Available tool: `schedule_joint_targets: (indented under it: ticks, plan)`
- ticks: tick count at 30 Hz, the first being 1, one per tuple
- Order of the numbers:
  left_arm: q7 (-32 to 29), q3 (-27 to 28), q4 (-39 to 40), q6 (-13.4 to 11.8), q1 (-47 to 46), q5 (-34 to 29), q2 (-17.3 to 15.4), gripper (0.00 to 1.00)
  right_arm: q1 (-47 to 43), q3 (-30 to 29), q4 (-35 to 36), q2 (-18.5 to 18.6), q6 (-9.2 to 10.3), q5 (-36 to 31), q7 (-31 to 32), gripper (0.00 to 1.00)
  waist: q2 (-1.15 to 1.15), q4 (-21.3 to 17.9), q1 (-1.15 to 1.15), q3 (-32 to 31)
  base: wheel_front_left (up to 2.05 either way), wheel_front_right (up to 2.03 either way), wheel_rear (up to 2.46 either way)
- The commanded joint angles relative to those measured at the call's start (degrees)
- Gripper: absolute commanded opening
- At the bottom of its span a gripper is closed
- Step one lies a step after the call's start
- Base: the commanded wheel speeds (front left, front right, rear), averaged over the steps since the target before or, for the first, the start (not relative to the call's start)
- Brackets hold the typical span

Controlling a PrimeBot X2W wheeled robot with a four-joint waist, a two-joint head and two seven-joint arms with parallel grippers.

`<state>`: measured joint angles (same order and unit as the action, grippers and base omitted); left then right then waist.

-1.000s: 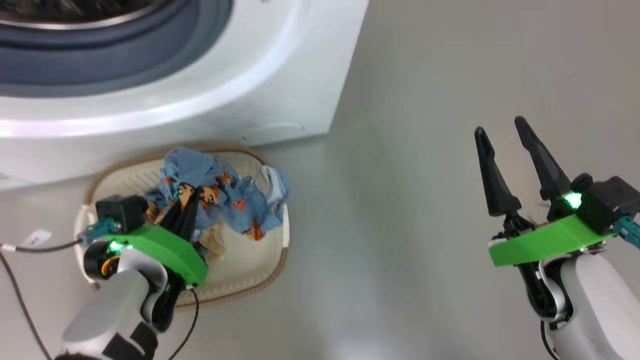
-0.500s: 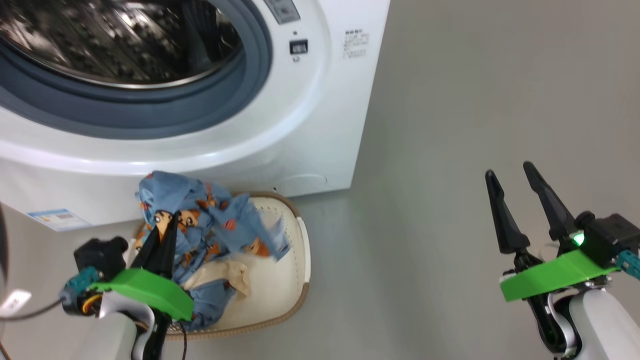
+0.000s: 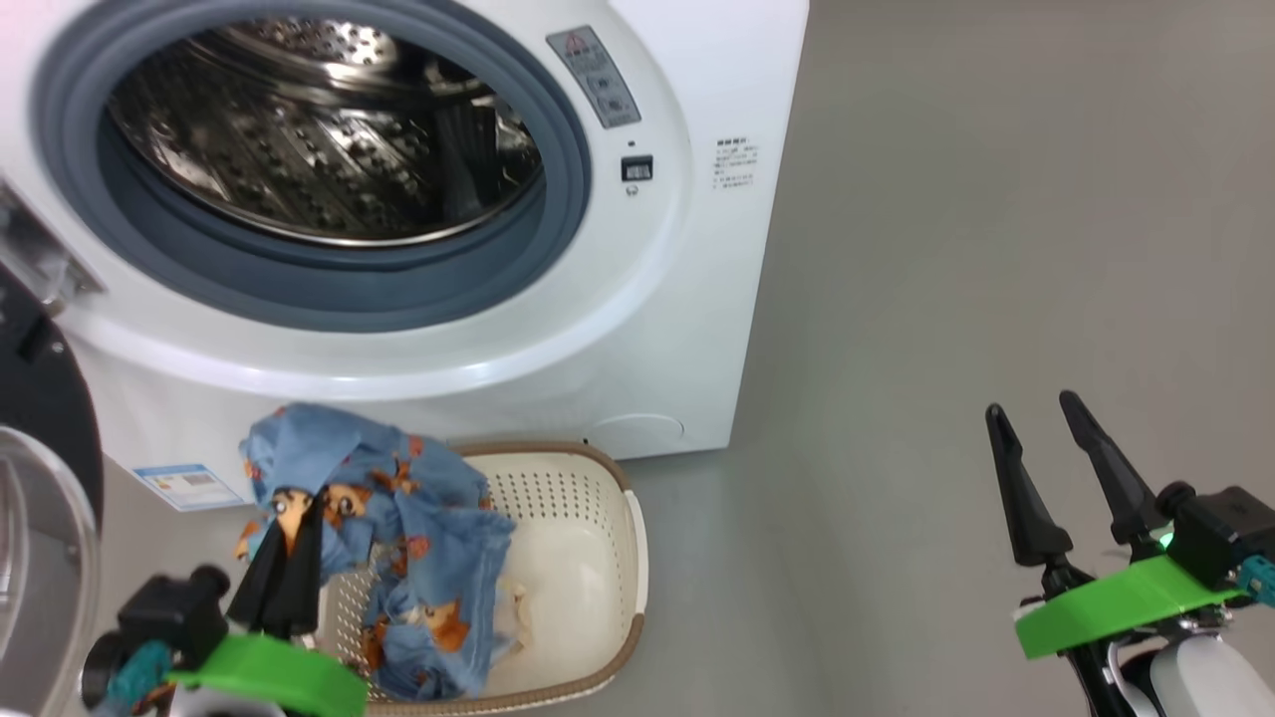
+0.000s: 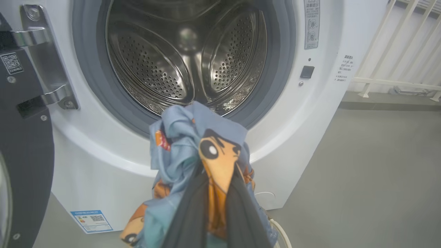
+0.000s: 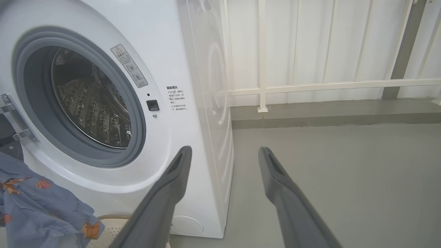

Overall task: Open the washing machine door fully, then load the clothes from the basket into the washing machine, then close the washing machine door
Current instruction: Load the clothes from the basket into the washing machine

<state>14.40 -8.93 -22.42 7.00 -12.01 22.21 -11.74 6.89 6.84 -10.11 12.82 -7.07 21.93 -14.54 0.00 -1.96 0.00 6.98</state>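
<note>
Pinching crumpled blue clothes (image 3: 398, 538) over perforated basket (image 3: 638, 558), left hand (image 3: 302, 518)

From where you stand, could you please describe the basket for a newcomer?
Find the big white washing machine. On the floor before it sits the basket. Perforated cream walls and a brown rim distinguish it from the blue clothes.

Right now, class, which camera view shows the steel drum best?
The left wrist view: it faces the drum almost straight on, paddles and back wall visible. The head view sees the drum obliquely from above; the right wrist view, the drum from the side.
</note>
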Motion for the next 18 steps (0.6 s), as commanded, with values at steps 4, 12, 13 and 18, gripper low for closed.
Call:
schedule_joint_targets:
  ticks: [4, 12, 13, 18]
  plan:
    - [0.6, 4.45, 5.6, -0.85, 3.07, -2.5, -0.34, 0.0, -1.24, 0.28, 1.37, 1.14, -0.42, 0.8, -0.46, 1.0, 0.0, 0.71, 0.0, -1.84, 0.0, 0.0, 0.0]
    - [0.6, 7.31, 12.19, -1.22, 8.76, -5.05, 1.71, 0.0, -2.98, -0.54, 1.77, 1.09, -0.42, 0.72, -0.46, 1.0, 0.0, 1.3, 0.0, -2.35, 0.0, 0.0, 0.0]
    - [0.6, 7.53, 12.66, -1.18, 9.11, -5.17, 1.91, 0.0, -3.03, -0.58, 1.8, 1.08, -0.42, 0.71, -0.46, 1.0, 0.0, 1.31, 0.0, -2.3, 0.0, 0.0, 0.0]
    - [0.6, 8.4, 14.01, -0.86, 9.54, -5.46, 2.8, 0.0, -2.98, -0.69, 1.95, 0.93, -0.42, 0.67, -0.46, 1.0, 0.0, 1.17, 0.0, -1.85, 0.0, 0.0, 0.0]
